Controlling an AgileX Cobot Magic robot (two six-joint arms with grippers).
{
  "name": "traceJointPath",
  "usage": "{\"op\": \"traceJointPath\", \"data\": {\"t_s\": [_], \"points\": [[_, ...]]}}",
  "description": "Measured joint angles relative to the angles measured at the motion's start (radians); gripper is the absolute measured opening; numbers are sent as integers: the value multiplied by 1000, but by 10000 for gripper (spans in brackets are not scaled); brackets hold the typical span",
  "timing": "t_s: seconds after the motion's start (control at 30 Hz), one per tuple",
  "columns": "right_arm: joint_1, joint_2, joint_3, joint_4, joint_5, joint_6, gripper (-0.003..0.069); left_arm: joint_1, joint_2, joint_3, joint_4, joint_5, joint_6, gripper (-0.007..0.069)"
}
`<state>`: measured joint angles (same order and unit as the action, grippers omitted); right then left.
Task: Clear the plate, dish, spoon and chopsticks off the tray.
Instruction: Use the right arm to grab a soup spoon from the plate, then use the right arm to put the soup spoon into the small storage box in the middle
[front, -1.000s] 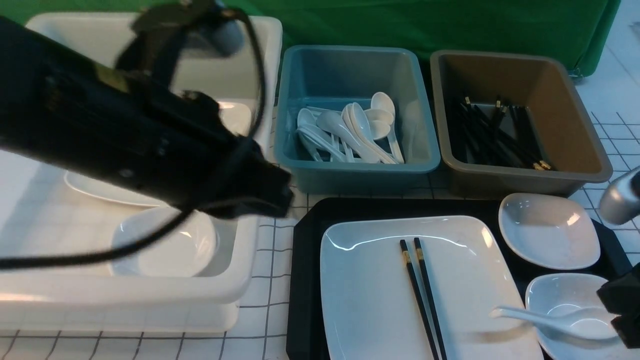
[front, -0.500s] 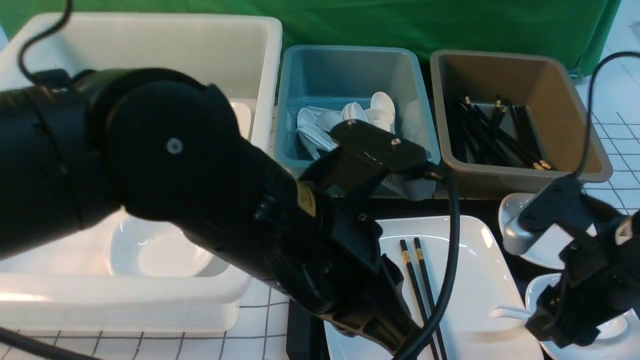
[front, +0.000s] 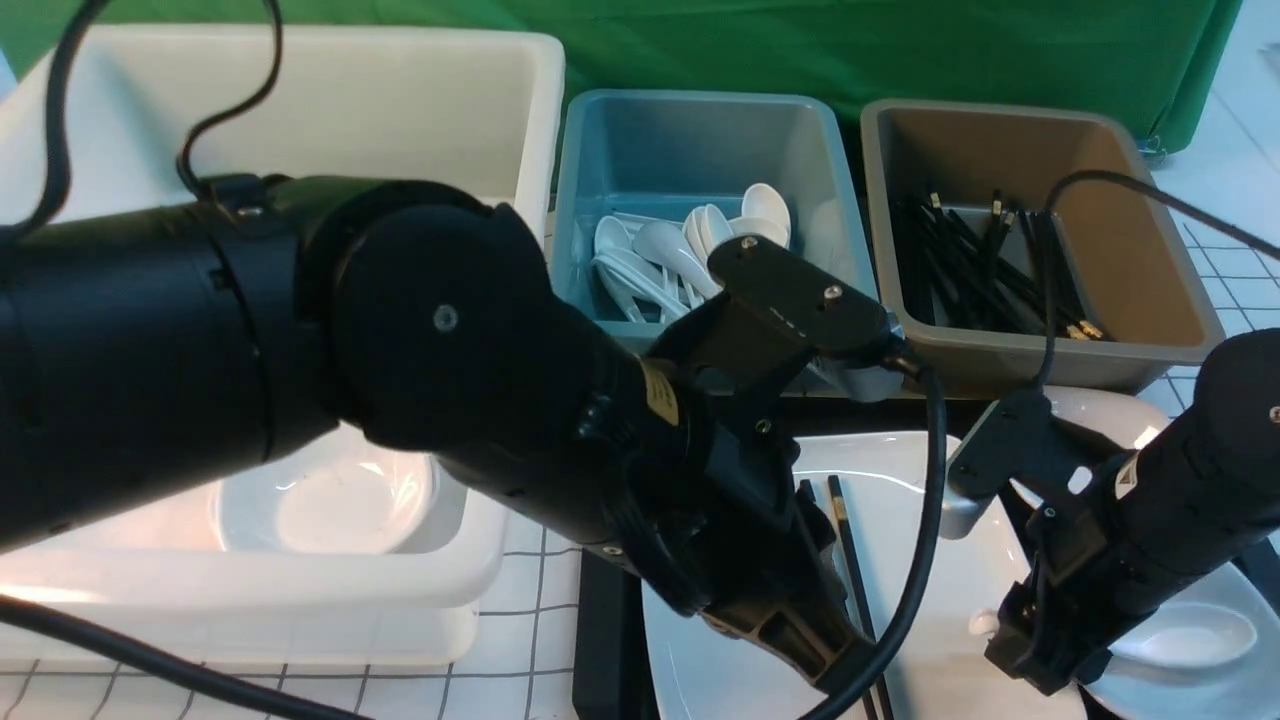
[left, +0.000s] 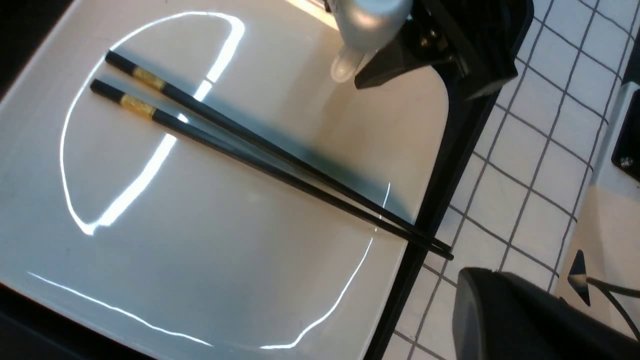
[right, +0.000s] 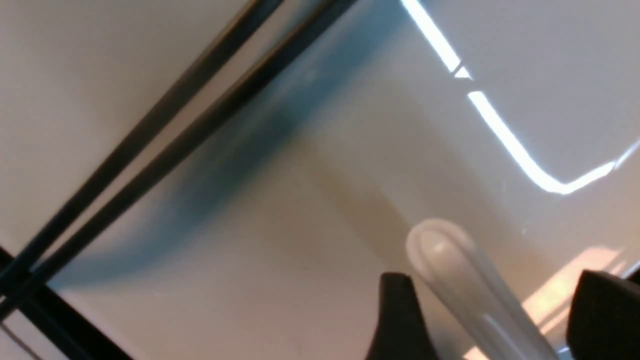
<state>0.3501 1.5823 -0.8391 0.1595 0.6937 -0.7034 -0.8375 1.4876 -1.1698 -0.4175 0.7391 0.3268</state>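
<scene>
The white plate (front: 930, 600) lies on the black tray (front: 600, 620) with the black chopsticks (left: 260, 150) side by side across it, their tips over the tray's rim. The white spoon (front: 1190, 635) rests with its bowl in a small white dish (front: 1240, 600) and its handle (right: 465, 280) out over the plate. My right gripper (right: 492, 320) is open and low, one finger on each side of that handle without touching it. My left gripper (front: 830, 665) is shut and empty, above the plate's near left part beside the chopsticks. A second dish (front: 1100, 410) is half hidden behind my right arm.
Behind the tray stand a blue tub (front: 700, 200) of white spoons and a brown tub (front: 1040, 230) of black chopsticks. A large white tub (front: 300, 560) holding white dishes fills the left. My left arm hides much of the middle of the front view.
My left arm has swung from above the white tub over to the plate. My right arm has come in leftwards and down over the spoon handle, and its jaws have opened.
</scene>
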Motion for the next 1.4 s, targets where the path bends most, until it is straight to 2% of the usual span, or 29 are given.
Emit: {"op": "traceJointPath", "data": {"t_s": [0.1, 0.13, 0.17, 0.2, 0.23, 0.27, 0.5, 0.57, 0.67, 0.87, 1.07, 1.17, 1.27, 1.3, 1.4], "points": [[21, 8, 0, -6, -8, -5, 274, 0, 0, 0, 0, -10, 5, -3], [23, 8, -2, -7, -8, -5, 189, 0, 0, 0, 2, -11, 7, -3], [25, 8, -7, -7, -8, -5, 133, 1, 0, 0, 5, -11, 7, -3], [26, 8, -11, -8, -8, -5, 108, 1, 0, 0, 8, -11, 7, -3], [27, 7, -22, -9, -2, -5, 55, 2, 0, 0, 23, -11, 7, -3], [28, 6, -40, -10, 12, -4, 48, 3, 0, 0, 34, -12, 7, -3], [28, -48, -179, -9, 54, 46, 48, 13, 0, -1, 112, -86, -2, -3], [28, -66, -240, 0, 26, 84, 48, 42, -3, -6, 136, -123, -46, -3], [28, -63, -385, 55, -66, 106, 48, 142, -12, -48, 153, -151, -108, -3], [28, 87, -643, 184, -154, 100, 48, 323, -15, -125, 135, -166, -124, -3], [29, 335, -908, 336, -167, 100, 60, 380, -16, -139, 100, -130, -124, -3], [33, 442, -1022, 386, -168, 100, 111, 382, -16, -139, 88, -98, -124, -3], [39, 517, -1110, 403, -168, 101, 202, 382, -16, -139, 81, -74, -124, -3], [43, 549, -1149, 409, -168, 112, 267, 382, -16, -139, 78, -58, -124, -3], [46, 576, -1187, 409, -152, 172, 374, 382, -16, -139, 78, -14, -124, -3]]}}
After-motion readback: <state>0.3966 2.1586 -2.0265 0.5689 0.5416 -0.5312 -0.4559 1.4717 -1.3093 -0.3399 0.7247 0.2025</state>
